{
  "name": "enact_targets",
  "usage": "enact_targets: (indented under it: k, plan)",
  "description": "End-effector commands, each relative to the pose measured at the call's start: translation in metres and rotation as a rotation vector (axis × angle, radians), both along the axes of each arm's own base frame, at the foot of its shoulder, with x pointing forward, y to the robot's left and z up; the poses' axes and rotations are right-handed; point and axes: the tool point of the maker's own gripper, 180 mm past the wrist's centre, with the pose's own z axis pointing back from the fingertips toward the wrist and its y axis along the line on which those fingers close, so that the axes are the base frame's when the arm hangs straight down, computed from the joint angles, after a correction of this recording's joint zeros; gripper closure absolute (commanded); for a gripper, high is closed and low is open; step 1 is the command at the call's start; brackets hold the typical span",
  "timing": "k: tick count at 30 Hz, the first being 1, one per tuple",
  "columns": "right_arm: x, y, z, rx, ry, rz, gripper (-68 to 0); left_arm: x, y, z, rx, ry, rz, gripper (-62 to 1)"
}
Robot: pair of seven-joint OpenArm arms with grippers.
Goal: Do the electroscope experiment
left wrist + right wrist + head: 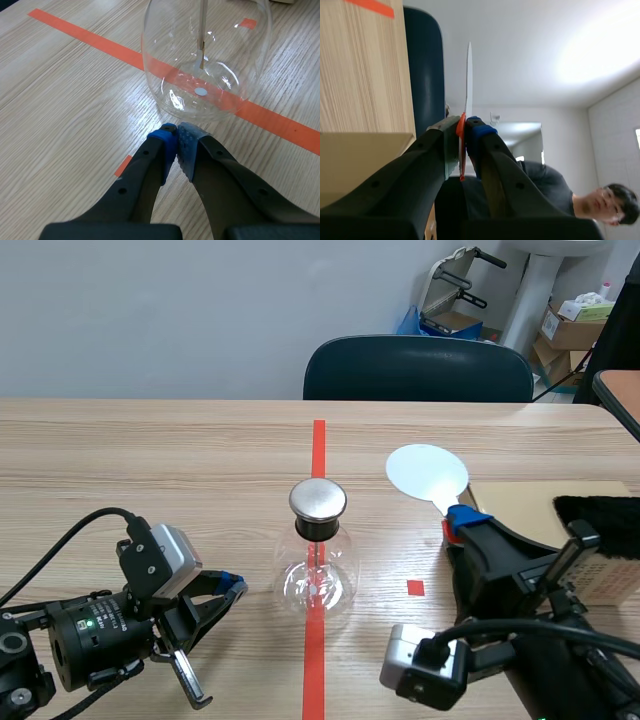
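Observation:
The electroscope [318,560] is a clear glass flask with a round metal cap [318,499], standing on the red tape line at mid-table. Through the flask [205,60] in the left wrist view a thin rod and foil show. My left gripper [232,587] lies low just left of the flask, its fingers [177,131] shut on nothing and tips nearly at the glass. My right gripper [460,523] is shut on the red handle [462,150] of a white disc paddle [427,472], held up to the right of the flask. The right wrist view shows the disc [469,75] edge-on.
A tan box [530,505] with a black fur piece [600,525] lies at the right edge of the table. A dark chair [418,368] stands behind the far edge. A person [600,200] appears in the right wrist view. A small red tape square [415,588] marks the table.

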Motion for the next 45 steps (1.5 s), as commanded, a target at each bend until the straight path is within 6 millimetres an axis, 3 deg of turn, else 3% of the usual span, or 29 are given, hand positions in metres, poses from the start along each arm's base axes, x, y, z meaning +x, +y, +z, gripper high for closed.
enact_targets:
  k: [1,8,16,45]
  plan:
    - [0.001,0.005,0.018,0.020,-0.077,0.040,-0.8,0.002,-0.006,0.008,-0.030,-0.022,-0.005,-2.6]
    - [-0.014,0.030,0.016,0.001,-0.079,0.205,-0.8,0.002,-0.006,0.008,-0.030,-0.022,-0.006,-2.6]
    - [-0.025,0.044,0.013,-0.006,-0.069,0.300,-0.8,0.002,-0.006,0.008,-0.030,-0.022,-0.005,-2.6]
    - [-0.028,0.048,0.007,-0.013,-0.031,0.332,-0.8,0.002,-0.006,0.008,-0.030,-0.022,-0.005,-2.6]
